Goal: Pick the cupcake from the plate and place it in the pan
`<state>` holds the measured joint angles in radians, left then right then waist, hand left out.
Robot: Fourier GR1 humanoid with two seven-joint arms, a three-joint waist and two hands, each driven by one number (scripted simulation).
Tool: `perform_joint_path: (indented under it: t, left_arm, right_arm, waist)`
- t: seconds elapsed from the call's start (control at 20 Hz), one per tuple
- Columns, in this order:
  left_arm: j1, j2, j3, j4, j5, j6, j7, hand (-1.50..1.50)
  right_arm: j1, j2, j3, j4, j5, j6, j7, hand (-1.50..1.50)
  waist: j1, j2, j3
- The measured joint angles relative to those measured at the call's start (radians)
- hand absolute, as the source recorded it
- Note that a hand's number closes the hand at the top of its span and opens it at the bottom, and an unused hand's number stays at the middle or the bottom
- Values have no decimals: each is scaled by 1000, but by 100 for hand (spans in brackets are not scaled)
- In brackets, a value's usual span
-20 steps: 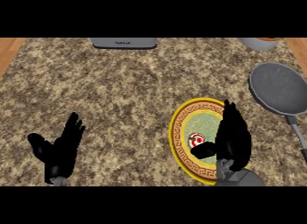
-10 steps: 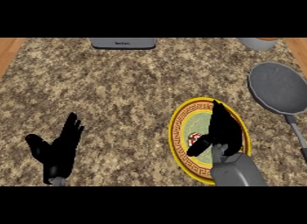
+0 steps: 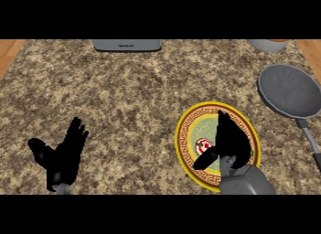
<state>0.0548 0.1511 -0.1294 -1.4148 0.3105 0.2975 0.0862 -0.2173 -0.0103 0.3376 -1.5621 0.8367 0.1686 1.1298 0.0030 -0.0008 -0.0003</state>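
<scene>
A round plate (image 3: pixel 189 119) with a yellow patterned rim and green middle lies on the counter at lower right. On it sits the cupcake (image 3: pixel 203 146), red and white, partly hidden by my right hand (image 3: pixel 229 137). That hand hovers over the plate with straight fingers pointing away and the thumb reaching toward the cupcake, not closed on it. The grey pan (image 3: pixel 290 89) lies at the right, its handle (image 3: pixel 317 153) running toward the lower edge. My left hand (image 3: pixel 63 152) rests open at lower left, fingers up.
A grey appliance (image 3: pixel 127 45) stands at the counter's far edge. A grey pot with an orange rim (image 3: pixel 268 44) shows at the top right. Wooden strips (image 3: pixel 1 57) border the granite counter on both sides.
My right hand has shifted left over the plate and now covers part of the cupcake, its thumb spread toward it. The left hand stays in place.
</scene>
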Motion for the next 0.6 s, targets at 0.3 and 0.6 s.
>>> perform_joint_path:
  t: [0.3,0.6]
  left_arm:
    - [1,-6,16,-1,-9,-10,8,0]
    - [11,-9,30,-7,-14,-33,2,0]
  right_arm:
    - [1,2,4,51,51,-39,-27,-150]
    - [24,3,13,99,71,-76,-39,150]
  waist:
    - [0,0,0]
    - [0,1,0]
